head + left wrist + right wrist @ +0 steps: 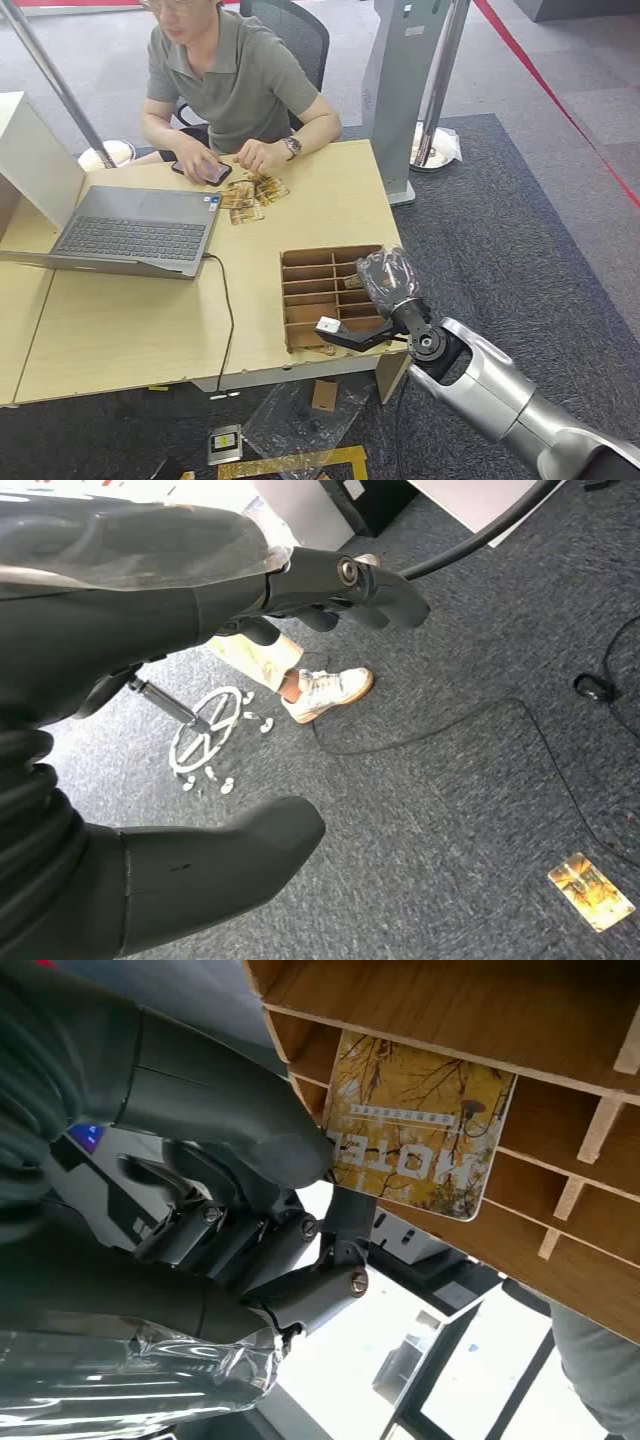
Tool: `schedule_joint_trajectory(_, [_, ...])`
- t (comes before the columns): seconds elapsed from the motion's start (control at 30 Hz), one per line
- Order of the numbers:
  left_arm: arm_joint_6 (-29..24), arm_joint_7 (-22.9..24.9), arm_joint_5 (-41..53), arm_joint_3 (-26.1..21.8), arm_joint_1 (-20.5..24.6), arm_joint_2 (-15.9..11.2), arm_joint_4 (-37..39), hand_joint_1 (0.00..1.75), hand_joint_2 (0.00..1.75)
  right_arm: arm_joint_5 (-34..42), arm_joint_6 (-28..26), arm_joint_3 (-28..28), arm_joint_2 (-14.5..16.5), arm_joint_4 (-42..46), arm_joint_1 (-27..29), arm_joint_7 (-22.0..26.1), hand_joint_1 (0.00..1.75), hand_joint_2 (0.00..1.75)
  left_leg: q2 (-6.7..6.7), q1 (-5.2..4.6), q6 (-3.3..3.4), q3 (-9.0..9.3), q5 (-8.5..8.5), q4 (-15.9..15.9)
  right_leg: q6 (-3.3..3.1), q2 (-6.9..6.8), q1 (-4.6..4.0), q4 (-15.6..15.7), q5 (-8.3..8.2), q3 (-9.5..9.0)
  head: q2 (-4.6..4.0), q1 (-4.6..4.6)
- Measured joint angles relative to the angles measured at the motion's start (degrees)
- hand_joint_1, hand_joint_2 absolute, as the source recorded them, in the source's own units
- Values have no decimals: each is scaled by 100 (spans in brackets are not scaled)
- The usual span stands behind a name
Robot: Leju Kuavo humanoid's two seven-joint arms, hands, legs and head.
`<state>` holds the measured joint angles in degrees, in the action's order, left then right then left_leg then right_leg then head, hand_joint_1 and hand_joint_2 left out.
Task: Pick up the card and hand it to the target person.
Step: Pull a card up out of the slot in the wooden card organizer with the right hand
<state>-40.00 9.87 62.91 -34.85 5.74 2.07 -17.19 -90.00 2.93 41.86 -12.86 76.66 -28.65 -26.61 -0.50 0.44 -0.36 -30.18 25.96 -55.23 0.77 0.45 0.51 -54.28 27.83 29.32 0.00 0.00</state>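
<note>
Right hand [386, 282] sits over the right side of the wooden divider box [317, 290] at the near edge of the tabletop [113, 330]. In the right wrist view its thumb and fingers [343, 1215] pinch the edge of a yellow card [423, 1130] printed "HOTEL"; the card lies against the box's slots, and whether it is lifted clear of its compartment cannot be told. Left hand [173, 610] hangs low over grey carpet [453, 810], fingers apart and holding nothing; another card [591, 891] lies on the carpet below it. A person [226, 80] sits at the far side of the tabletop, hands on a phone [202, 171], with several more cards [253, 194] spread just beside them. An open laptop [128, 235] sits on the left of the tabletop, its cable [226, 320] running off the near edge.
</note>
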Motion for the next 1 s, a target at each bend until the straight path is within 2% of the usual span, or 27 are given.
schedule_joint_trajectory(0.37, [0, -6, 61, 26, -17, 28, -42, 0, 175, 0, -39, -126, -187, 599, -20, -158, 175, 175, -10, -3, 1, -4, 1, -4, 2, -7, 3, -6, 5, 4, 0, 0])
schedule_joint_trajectory(0.5, [0, 24, 81, 7, -22, 33, -55, 0, 175, 0, -237, -110, -301, 915, -117, -381, 175, 175, -10, -3, 1, -4, 2, -4, 2, -5, 3, -6, 5, 4, 0, 0])
schedule_joint_trajectory(0.67, [0, 14, 130, 25, -12, 46, -26, 0, 175, 0, -403, -407, -388, 1518, -322, -587, 175, 175, -7, -5, 1, -14, 3, -13, 2, -3, 6, -17, 7, 16, 0, 0])
schedule_joint_trajectory(0.83, [0, 99, 210, 1, -39, 94, -132, 0, 175, 0, -765, -534, -246, 1516, -587, -635, 175, 175, -2, -5, 1, -11, 2, -13, 2, 0, 5, -15, 5, 15, 0, 0])
schedule_joint_trajectory(1.0, [0, 139, 322, 0, -41, 113, -151, 0, 175, 0, -1162, -288, -163, 1155, -997, -720, 175, 175, 2, -5, 1, -7, 1, -9, 1, 5, 6, -13, 3, 12, 0, 0])
